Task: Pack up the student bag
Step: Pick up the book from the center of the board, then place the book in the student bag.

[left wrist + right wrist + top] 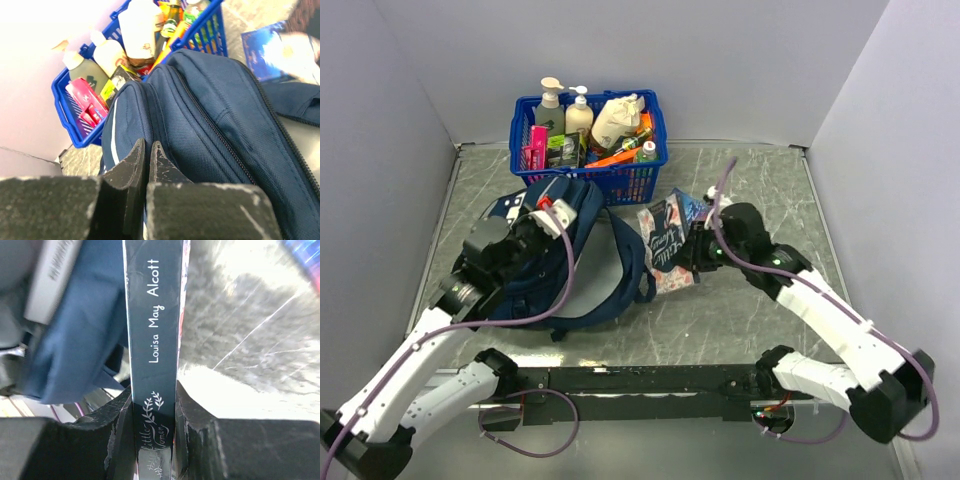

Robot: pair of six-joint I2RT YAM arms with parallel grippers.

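1. The right gripper (154, 392) is nearest, grasping a dark book (152, 315) by its spine, which is lettered "Louisa May Alcott".
2. The left gripper (147, 157) is clenched, with its fingertips together against the backpack (215, 125). Whether it pinches any fabric cannot be told.
3. A blue basket (632, 185) stands just behind the backpack at the back wall, crowded with pump bottles (551, 104) and bright packets.
4. The backpack lies left of centre on the grey marbled surface (740, 320). It is navy woven fabric with a pale stripe on its front pocket, and zips run along its seams.
5. Its open flap spreads out toward the book.
6. From above, the left arm covers much of the backpack.
7. Glare washes out the surface in the right wrist view.
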